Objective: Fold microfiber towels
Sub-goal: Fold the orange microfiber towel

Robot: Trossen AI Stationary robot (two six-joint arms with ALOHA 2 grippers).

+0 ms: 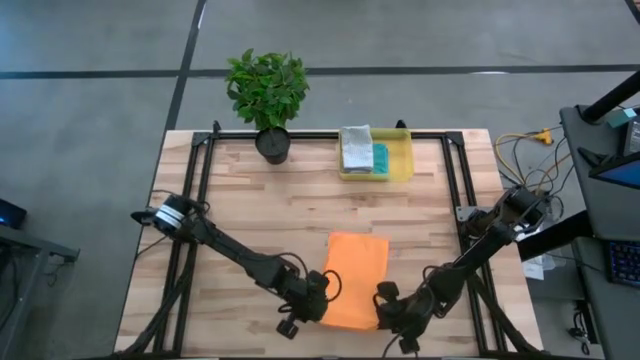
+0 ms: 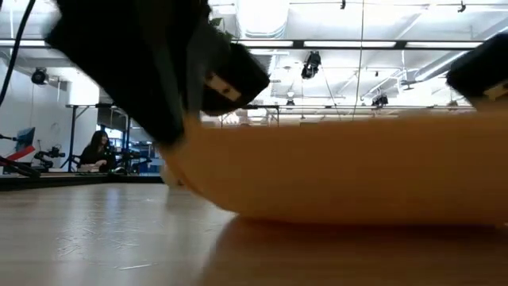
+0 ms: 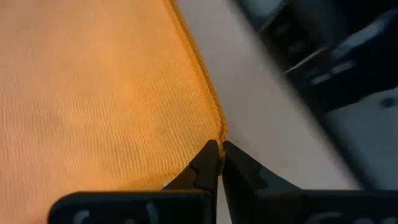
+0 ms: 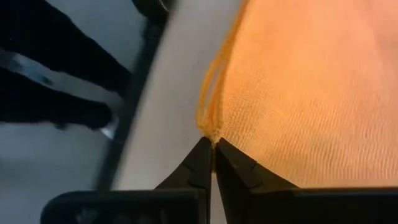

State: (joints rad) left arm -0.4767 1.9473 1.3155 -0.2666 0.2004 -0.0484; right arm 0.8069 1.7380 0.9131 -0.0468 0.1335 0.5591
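The soft orange towel (image 1: 356, 279), already folded to a long shape on the near middle of the wooden worktop (image 1: 250, 200), is pinched at its two near corners by the closed left end effector (image 1: 318, 303) and closed right end effector (image 1: 385, 305), so a lift toward the far edge is likely needed next.

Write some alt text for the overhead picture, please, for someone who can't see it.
Two dark robot arms reach in from the sides of a wooden table; the left gripper and right gripper are each shut on a near corner of an orange towel. At the far edge stand a potted plant and a yellow bin holding folded towels.
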